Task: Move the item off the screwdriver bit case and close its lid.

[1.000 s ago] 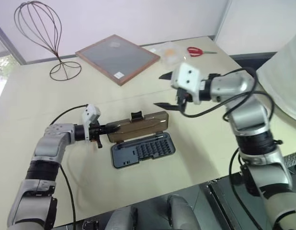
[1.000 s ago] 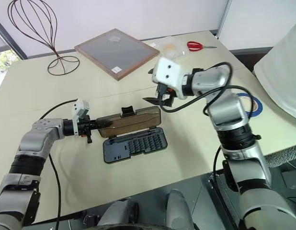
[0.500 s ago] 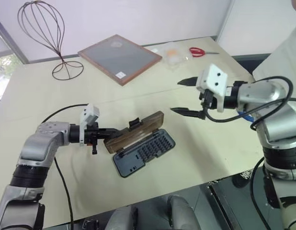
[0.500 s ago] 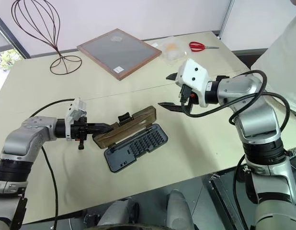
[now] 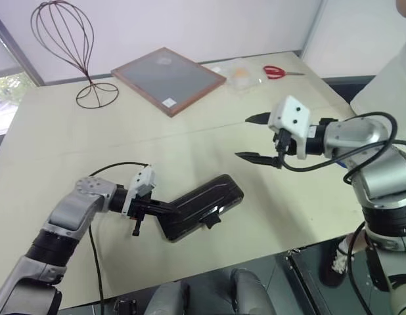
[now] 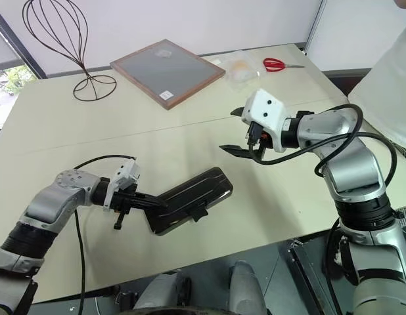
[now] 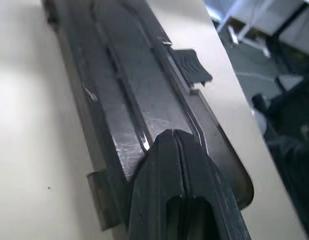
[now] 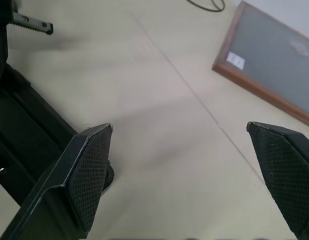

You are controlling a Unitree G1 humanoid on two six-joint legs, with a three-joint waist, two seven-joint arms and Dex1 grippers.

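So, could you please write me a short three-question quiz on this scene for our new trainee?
1. True or false: the lid is folded down over the screwdriver bit case.
2. Which gripper has its tip on the lid? A) left gripper B) right gripper
3. Fill in: the right gripper's jaws stand ____ above the table.

Key: 1 true; 2 A, its fingers shut together; 3 open, holding nothing.
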